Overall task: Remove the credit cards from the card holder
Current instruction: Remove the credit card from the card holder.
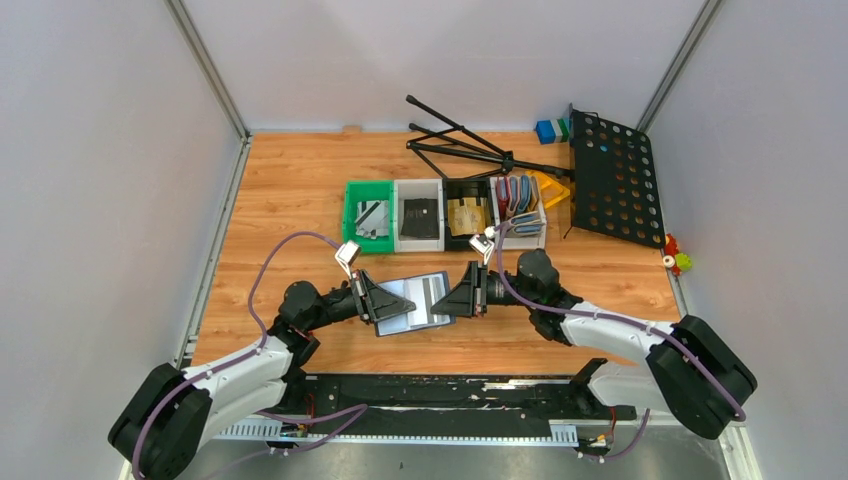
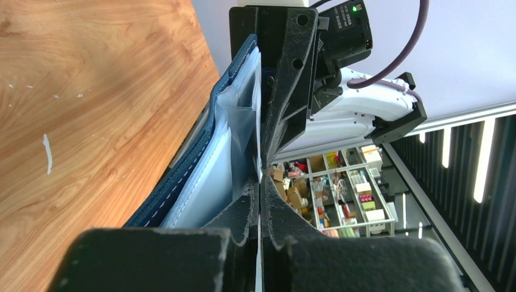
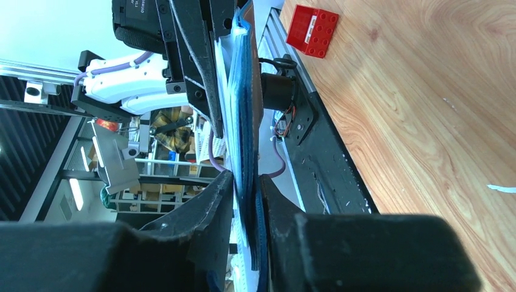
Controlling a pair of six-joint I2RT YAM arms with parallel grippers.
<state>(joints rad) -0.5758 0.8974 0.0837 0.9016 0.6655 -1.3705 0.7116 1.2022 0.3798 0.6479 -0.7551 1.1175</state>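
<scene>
We found the card holder (image 1: 415, 302) near the middle of the tabletop (image 1: 290, 200), towards its near edge, between the left gripper (image 1: 400, 303) at its left side and the right gripper (image 1: 450, 298) at its right side. Behind it stood a row of bins (image 1: 394, 215); credit cards (image 1: 420, 215) lay in the three left bins, and upright holders (image 1: 521, 197) in the rightmost. A music stand (image 1: 612, 190) lay behind and right of the bins, blocks (image 1: 551, 130) at the far edge, toys (image 1: 677, 258) at the right edge.

Card holder (image 2: 188, 170) edge-on in wrist views, pocket contents hidden.
</scene>
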